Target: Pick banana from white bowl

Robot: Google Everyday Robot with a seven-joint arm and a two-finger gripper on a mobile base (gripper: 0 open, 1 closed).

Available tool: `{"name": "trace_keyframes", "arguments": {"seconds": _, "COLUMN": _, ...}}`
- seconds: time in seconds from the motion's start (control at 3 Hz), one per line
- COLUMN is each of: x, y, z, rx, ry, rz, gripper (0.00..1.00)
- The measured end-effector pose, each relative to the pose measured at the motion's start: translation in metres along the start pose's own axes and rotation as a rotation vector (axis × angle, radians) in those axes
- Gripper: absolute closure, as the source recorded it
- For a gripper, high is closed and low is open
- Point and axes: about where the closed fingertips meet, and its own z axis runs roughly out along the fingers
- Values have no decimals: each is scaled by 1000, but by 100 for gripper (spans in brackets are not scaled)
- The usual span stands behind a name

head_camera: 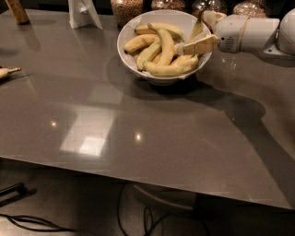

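The white bowl (pixel 131 32) stands at the back middle of the grey table and holds several yellow bananas. A long, nearly straight banana (pixel 167 69) lies along the bowl's front right rim; its stem does not show clearly. A strongly curved banana (pixel 167 44) lies above it. My gripper (pixel 186 41) reaches in from the right over the bowl's right side. It is open, with one finger (pixel 199 45) low just above the long banana and the other high above the bowl's far right side. It holds nothing.
Glass jars of grain (pixel 126 9) stand behind the bowl along the back edge. A white stand (pixel 84 14) and a brown object (pixel 17 10) are at the back left. A small pale banana (pixel 6 72) lies at the left edge. Cables lie on the floor below the table's front edge.
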Motion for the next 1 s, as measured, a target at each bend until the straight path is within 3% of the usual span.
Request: {"name": "trace_keyframes", "arguments": {"seconds": 1.0, "x": 19, "y": -2, "z": 13, "rx": -24, "ry": 54, "rz": 4, "gripper": 0}}
